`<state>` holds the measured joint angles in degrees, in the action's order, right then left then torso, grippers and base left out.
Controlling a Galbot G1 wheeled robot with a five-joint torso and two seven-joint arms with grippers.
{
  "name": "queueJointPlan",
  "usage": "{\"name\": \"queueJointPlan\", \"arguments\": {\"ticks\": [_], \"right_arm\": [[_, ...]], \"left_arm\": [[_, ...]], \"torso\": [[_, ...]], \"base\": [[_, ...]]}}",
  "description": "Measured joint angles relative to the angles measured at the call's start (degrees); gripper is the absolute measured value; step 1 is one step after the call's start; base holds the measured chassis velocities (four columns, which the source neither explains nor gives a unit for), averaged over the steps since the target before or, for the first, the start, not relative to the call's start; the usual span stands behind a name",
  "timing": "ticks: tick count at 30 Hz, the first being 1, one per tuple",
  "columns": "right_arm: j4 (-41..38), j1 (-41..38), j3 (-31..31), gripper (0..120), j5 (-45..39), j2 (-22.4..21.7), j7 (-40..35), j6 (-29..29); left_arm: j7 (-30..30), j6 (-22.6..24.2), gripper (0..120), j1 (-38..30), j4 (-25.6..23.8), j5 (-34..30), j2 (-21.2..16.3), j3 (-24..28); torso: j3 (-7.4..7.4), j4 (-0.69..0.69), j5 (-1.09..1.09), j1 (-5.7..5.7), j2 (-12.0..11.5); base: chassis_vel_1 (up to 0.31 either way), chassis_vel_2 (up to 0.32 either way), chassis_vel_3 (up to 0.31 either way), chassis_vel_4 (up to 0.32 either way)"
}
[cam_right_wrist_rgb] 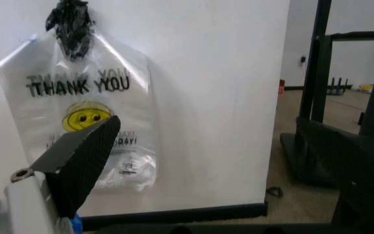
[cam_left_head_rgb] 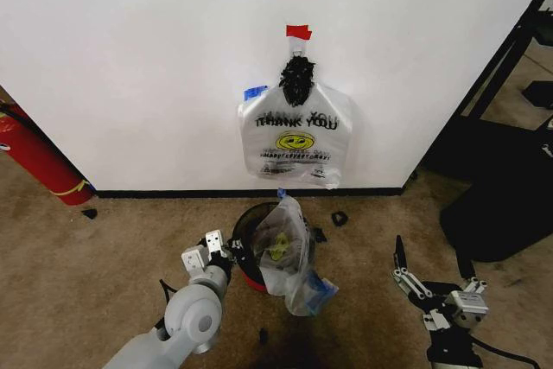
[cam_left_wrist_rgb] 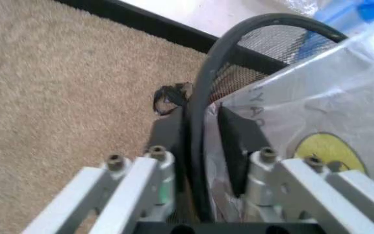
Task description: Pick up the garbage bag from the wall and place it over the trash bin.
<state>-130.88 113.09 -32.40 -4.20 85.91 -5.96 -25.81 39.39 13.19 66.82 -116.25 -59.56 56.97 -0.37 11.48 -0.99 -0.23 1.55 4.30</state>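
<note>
Left fingers (cam_left_wrist_rgb: 200,141) straddle the trash bin (cam_left_head_rgb: 246,252) rim, garbage bag (cam_left_head_rgb: 289,257) inside; right fingers (cam_left_head_rgb: 432,270) spread.

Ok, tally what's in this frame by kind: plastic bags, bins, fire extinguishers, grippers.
Plastic bags: 2, the garbage bag draped at the trash bin, the smiley bag hanging on the wall
Bins: 1, the trash bin
Fire extinguishers: 1, the fire extinguisher
Grippers: 2, the left gripper at the bin's rim, the right gripper held apart
Total: 6

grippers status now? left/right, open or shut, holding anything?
Left gripper: partly open around the trash bin rim, garbage bag alongside.
Right gripper: open, holding nothing, above the carpet.
</note>
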Motion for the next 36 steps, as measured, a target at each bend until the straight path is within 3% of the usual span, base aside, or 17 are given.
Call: {"name": "queueJointPlan", "arguments": {"ticks": [7,13,17,21,25,26,28,32,36], "right_arm": [[2.08,-1.37,0.22,100,0.04,-0.26,0.03,0.14],[4.38,-3.29,0.10,100,-0.46,-0.38,0.02,0.19],[5.57,-4.07,-0.25,100,-0.99,-0.57,-0.10,0.18],[6.39,-4.48,-0.67,100,-1.38,-0.58,-0.45,0.10],[7.36,-4.76,-1.14,100,-1.85,-0.37,-0.88,-0.28],[7.36,-4.76,-1.14,100,-1.85,-0.37,-0.88,-0.28],[7.99,-4.85,-1.35,100,-2.01,-0.23,-1.14,-0.51],[8.30,-4.86,-1.38,100,-2.02,0.20,-1.24,-0.76],[8.57,-4.90,-1.54,100,-2.02,0.34,-1.29,-0.93]], "left_arm": [[-1.75,0.98,51,2.49,-3.91,3.62,-4.21,-3.33],[-3.40,0.13,75,3.81,-11.03,8.81,-9.26,-3.63],[-4.12,2.77,91,-0.55,-16.33,5.18,-11.27,-0.77],[-4.50,5.49,99,-6.56,-17.31,-0.36,-12.28,3.19],[-2.18,10.06,100,-17.37,-16.29,-9.97,-11.58,10.73],[-2.18,10.06,100,-17.37,-16.29,-9.97,-11.58,10.73],[0.89,13.39,98,-25.58,-14.33,-15.03,-9.51,17.76],[7.29,18.92,95,-33.50,-10.27,-16.57,-6.60,24.75],[10.15,20.88,93,-35.71,-7.88,-16.32,-5.16,27.16]], "torso": [[0.00,0.01,0.02,0.00,0.00],[0.00,0.01,0.00,0.00,0.00],[0.00,0.01,0.01,0.00,0.00],[0.01,0.00,0.02,0.00,0.00],[0.01,0.01,0.01,0.01,0.00],[0.01,0.01,0.01,0.01,0.00],[0.01,0.00,0.02,0.01,0.00],[0.01,-0.01,0.03,0.01,0.00],[0.01,0.02,0.02,0.01,0.00]], "base": [[0.000,0.000,0.000,0.000],[0.000,0.000,0.000,0.000],[0.000,0.000,0.000,0.000],[0.000,0.000,0.000,0.000],[0.000,0.000,0.000,0.000],[0.000,0.000,0.000,0.000],[0.000,0.000,0.000,0.000],[0.000,0.000,0.000,0.000],[0.000,0.000,0.000,0.000]]}}
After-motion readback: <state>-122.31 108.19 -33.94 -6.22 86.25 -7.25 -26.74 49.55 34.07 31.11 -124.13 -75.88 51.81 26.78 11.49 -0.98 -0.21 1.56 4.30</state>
